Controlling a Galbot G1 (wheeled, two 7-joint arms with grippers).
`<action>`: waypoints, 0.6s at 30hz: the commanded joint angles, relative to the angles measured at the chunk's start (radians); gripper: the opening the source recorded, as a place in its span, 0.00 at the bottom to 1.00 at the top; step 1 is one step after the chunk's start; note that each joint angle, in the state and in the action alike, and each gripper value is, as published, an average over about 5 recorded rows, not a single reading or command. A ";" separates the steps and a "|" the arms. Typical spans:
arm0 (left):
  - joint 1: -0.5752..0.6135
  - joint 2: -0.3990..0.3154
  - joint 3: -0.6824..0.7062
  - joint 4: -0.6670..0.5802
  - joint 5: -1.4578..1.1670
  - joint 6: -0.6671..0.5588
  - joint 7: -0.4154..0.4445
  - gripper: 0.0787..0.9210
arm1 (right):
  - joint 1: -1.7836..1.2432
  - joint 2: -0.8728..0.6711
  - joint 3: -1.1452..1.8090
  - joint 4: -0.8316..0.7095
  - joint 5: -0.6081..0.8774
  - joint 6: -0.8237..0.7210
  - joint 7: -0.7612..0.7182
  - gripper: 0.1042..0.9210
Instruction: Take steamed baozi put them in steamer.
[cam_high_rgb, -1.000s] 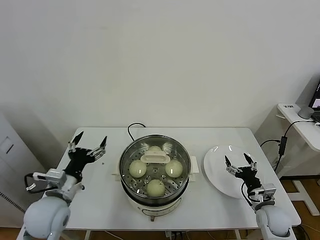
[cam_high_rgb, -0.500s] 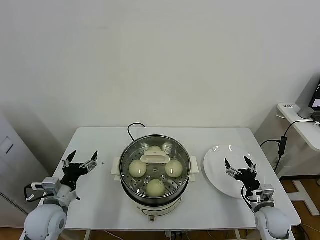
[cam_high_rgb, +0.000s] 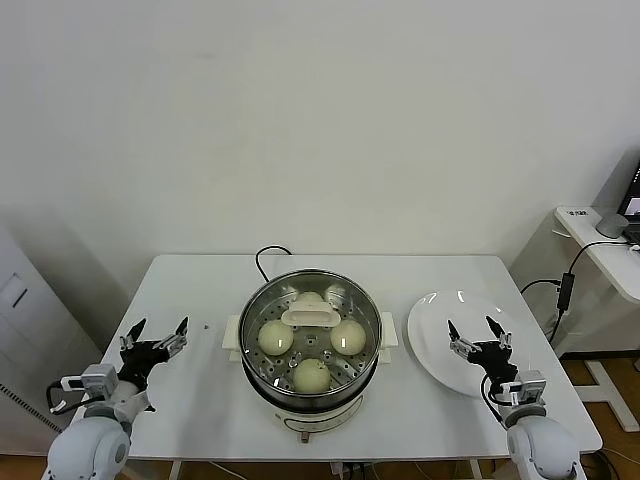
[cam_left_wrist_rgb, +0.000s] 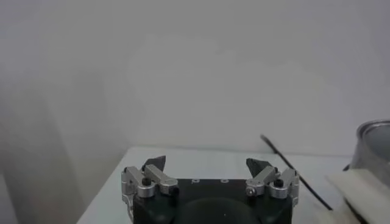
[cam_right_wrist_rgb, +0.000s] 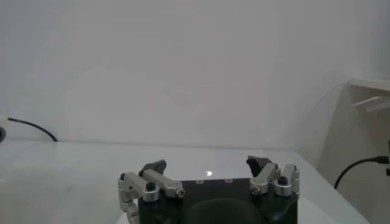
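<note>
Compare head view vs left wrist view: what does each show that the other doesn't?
Head only: four steamed baozi on the perforated tray under the glass lid, the bare white plate, and the right gripper over its near edge, jaws open.
Left wrist only: a close look at the left gripper, jaws open and holding nothing.
Both: the steamer, its black cord, the white table.

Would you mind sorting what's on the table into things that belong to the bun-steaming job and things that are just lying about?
Part of the job:
- four steamed baozi, all lying in the steamer
- steamer, covered by a glass lid
- black cord
- left gripper, open, empty
- right gripper, open, empty, over the plate

Just lying about:
- white plate, empty
</note>
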 joint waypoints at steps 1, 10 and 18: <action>-0.001 0.002 -0.008 0.029 -0.016 -0.002 -0.004 0.88 | -0.004 -0.004 0.007 0.006 0.005 -0.026 0.004 0.88; -0.005 -0.002 -0.011 0.035 -0.008 0.003 -0.004 0.88 | -0.003 -0.005 0.007 0.007 0.018 -0.044 0.009 0.88; -0.003 -0.006 -0.019 0.031 -0.007 0.004 -0.003 0.88 | -0.003 -0.003 0.007 0.009 0.018 -0.046 0.021 0.88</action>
